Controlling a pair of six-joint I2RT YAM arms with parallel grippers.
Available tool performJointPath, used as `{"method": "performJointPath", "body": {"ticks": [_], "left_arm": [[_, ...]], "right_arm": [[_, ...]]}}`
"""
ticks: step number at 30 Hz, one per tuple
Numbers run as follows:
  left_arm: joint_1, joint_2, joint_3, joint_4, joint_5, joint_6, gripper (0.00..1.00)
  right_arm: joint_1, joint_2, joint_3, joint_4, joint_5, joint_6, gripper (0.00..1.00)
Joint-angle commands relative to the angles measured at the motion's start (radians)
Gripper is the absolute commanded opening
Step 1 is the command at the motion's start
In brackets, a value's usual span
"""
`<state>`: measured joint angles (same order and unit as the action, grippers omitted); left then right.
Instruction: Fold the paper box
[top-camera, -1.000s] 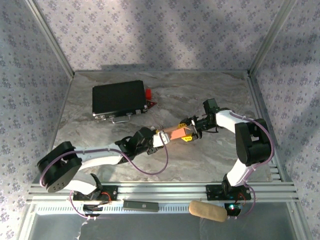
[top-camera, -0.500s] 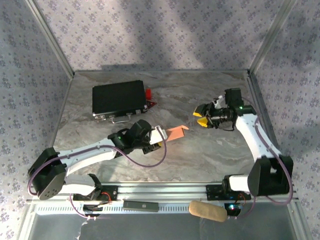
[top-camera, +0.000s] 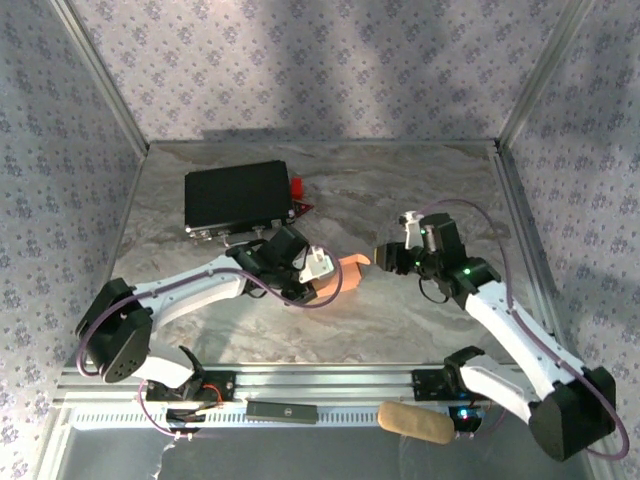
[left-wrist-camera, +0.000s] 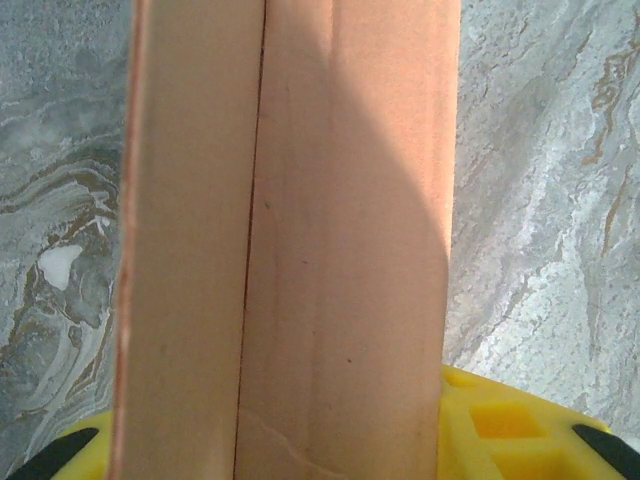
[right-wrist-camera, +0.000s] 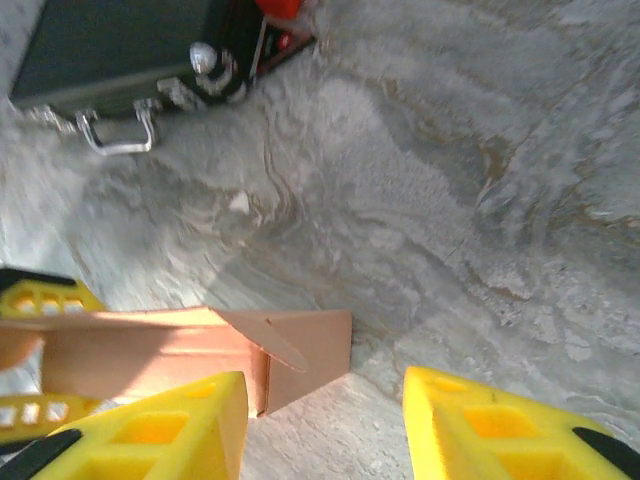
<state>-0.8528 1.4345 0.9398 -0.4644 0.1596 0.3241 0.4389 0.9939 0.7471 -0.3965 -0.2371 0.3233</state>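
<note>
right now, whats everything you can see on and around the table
paper box: one, salmon-orange, mid-table, partly folded
black case: one, black, far left of table, metal handle on near side
red item: one, red, at the case's right edge; cannot tell what
tan pad: one, tan, on front rail
black bar: one, black, on front rail
table: one, grey marble pattern
left gripper: yellow fingers, shut on the paper box
right gripper: yellow fingers, open, beside the box's free end
</note>
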Motion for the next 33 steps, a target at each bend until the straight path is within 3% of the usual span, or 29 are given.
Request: {"method": "performJointPath", "body": {"ticks": [1, 7, 18, 33], "left_arm": [[0.021, 0.035, 0.046, -0.088, 0.044, 0.036, 0.38], [0.043, 0.05, 0.053, -0.092, 0.057, 0.063, 0.39], [0.052, 0.053, 0.059, -0.101, 0.055, 0.099, 0.4], [0.056, 0.062, 0.062, -0.092, 0.05, 0.101, 0.41]], "right_arm": [[0.037, 0.063, 0.046, -0.004, 0.033, -0.1, 0.46], [0.117, 0.112, 0.077, -0.017, 0.067, -0.128, 0.45], [0.123, 0.23, 0.166, -0.071, 0.092, -0.17, 0.38], [0.136, 0.275, 0.19, -0.083, 0.085, -0.186, 0.26]]}}
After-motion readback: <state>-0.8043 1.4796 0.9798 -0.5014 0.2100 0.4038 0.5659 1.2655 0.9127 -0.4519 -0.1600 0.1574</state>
